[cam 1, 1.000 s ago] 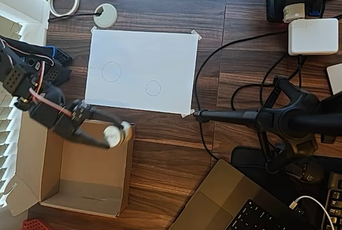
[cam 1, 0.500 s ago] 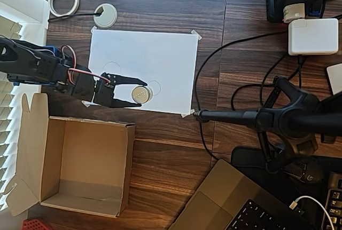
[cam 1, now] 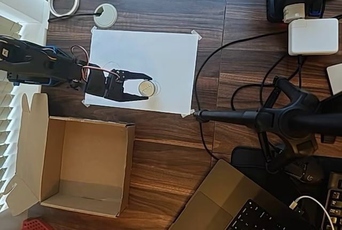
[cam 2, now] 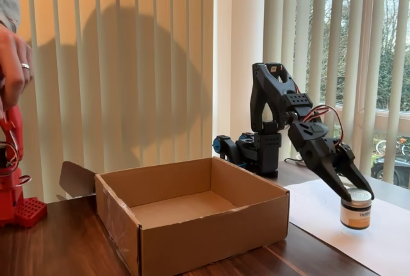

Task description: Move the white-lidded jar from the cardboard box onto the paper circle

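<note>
In the overhead view the pincer [cam 1: 143,86] is reaching across the white sheet [cam 1: 160,48] with its jaws closed on either side of the white-lidded jar [cam 1: 144,87], which is held just above the sheet near the paper circle [cam 1: 155,87]. In the fixed view the jar [cam 2: 356,209] is held upright just above the sheet, the pincer [cam 2: 354,191] closed around its lid. The cardboard box [cam 1: 53,150] is lying open on the dark tabletop [cam 1: 171,144], well apart from the jar.

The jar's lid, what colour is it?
Off-white, on the white-lidded jar with a shiny silvery side; clearest in the fixed view.
</note>
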Robot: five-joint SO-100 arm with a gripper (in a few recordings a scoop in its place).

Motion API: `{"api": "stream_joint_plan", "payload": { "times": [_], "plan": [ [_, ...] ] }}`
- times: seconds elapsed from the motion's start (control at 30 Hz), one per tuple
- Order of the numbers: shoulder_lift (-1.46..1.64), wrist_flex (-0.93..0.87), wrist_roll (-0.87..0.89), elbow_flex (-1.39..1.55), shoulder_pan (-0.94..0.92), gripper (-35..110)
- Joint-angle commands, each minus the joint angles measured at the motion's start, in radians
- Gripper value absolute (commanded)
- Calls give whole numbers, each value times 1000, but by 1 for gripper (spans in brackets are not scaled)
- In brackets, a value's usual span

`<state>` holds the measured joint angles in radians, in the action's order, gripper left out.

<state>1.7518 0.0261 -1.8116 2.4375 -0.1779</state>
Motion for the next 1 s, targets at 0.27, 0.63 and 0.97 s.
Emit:
{"api": "stream_joint_plan", "payload": {
  "times": [0.27, 0.63, 0.97],
  "plan": [
    [-40, 54, -3, -63, 0, 9],
    [-80, 63, 26, -106, 9, 9],
    [-77, 95, 17, -101, 8, 13]
  ]
}}
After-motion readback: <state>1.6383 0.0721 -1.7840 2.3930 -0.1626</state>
